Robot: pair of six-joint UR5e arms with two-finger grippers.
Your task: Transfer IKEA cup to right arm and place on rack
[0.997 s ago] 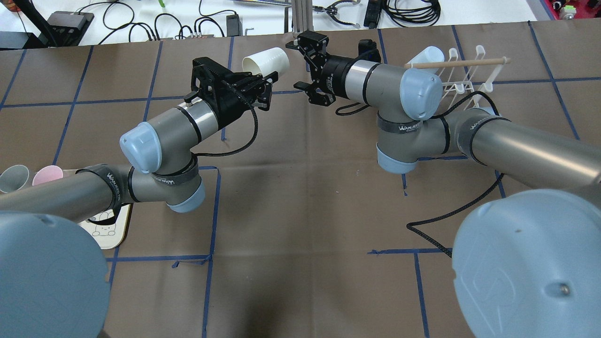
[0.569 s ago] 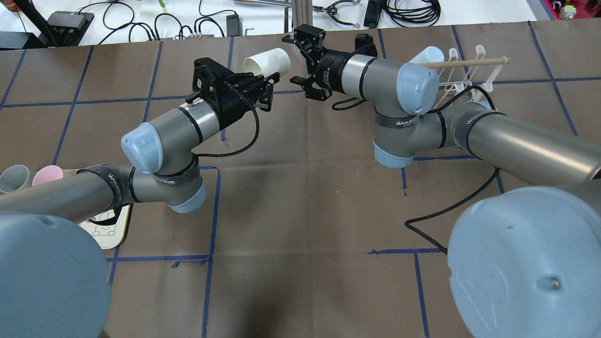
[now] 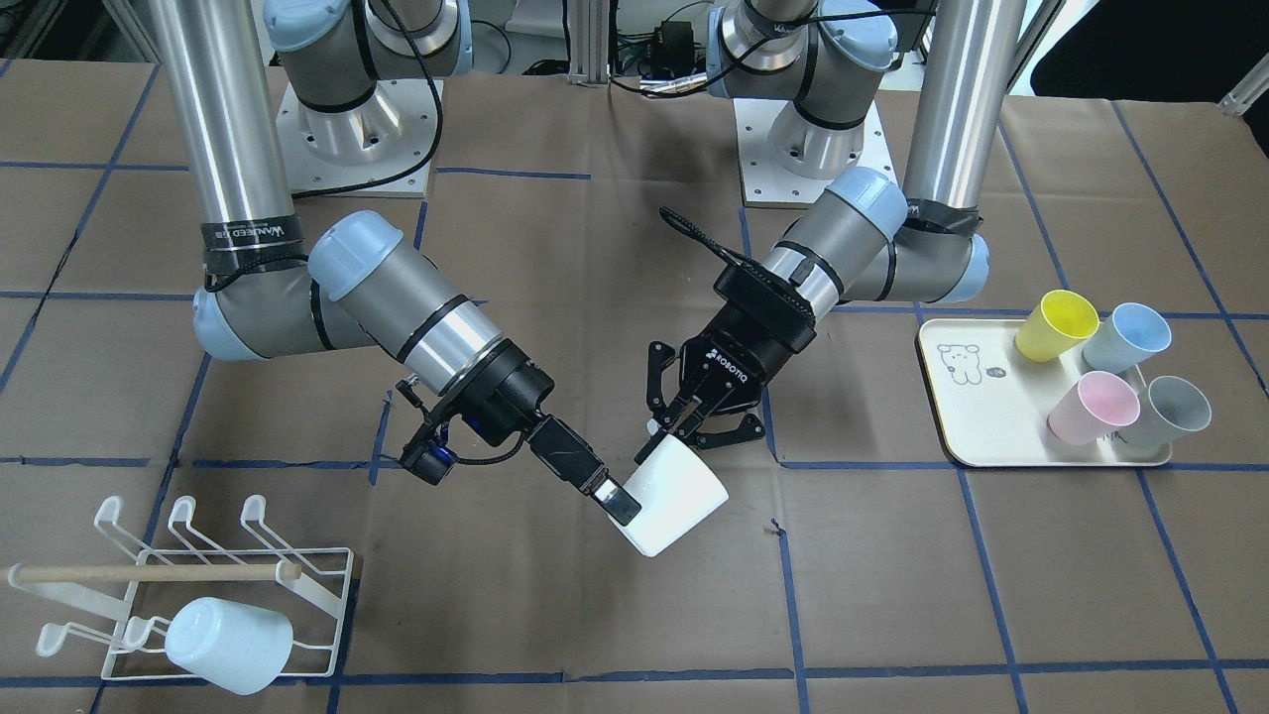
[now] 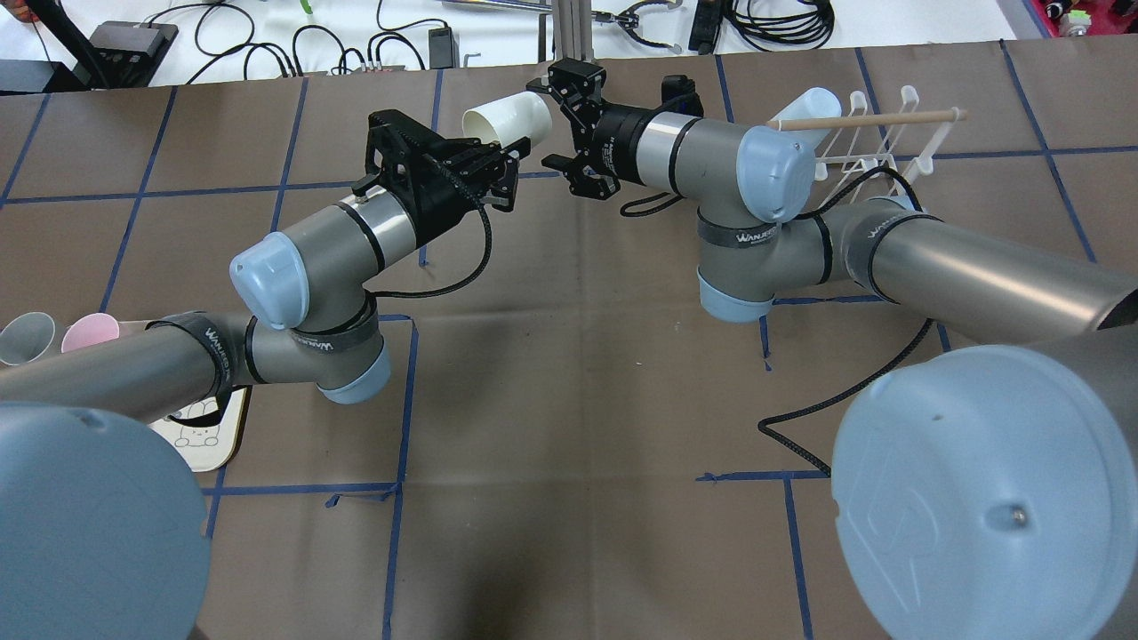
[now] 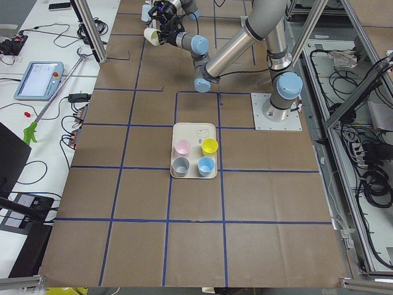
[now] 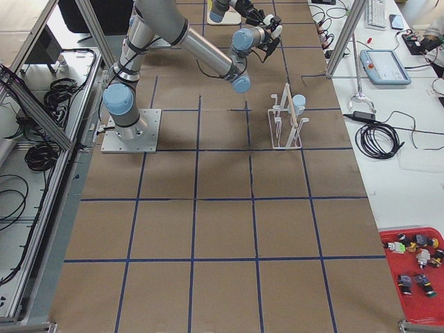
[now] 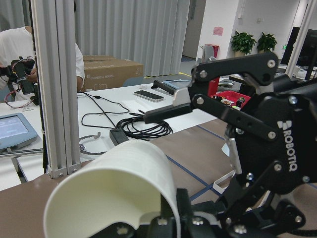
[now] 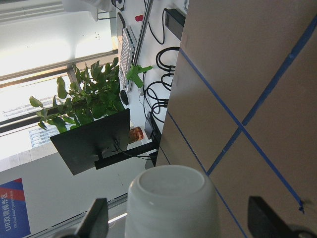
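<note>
A white IKEA cup (image 3: pixel 674 501) hangs tilted in the air over the far middle of the table. My left gripper (image 3: pixel 666 436) is shut on its rim, with the mouth of the cup (image 4: pixel 508 117) turned toward that arm. My right gripper (image 4: pixel 544 123) is open and straddles the cup's closed base. In the right wrist view the base (image 8: pixel 171 208) sits between the gripper's (image 8: pixel 181 218) spread fingers, with gaps on both sides. One right finger (image 3: pixel 617 504) lies close beside the cup wall. The white wire rack (image 3: pixel 327 595) with its wooden dowel (image 3: pixel 149 572) stands far right of the robot.
A pale cup (image 3: pixel 228 632) lies tipped on the rack's prongs. A cream tray (image 3: pixel 967 416) on the robot's left holds yellow, blue, pink and grey cups. A black cable (image 4: pixel 800 436) hangs in a loop from the right arm. A person (image 7: pixel 10 44) stands beyond the table.
My right gripper has moved left toward the cup and now sits around its base. The left gripper and the cup have barely moved.
</note>
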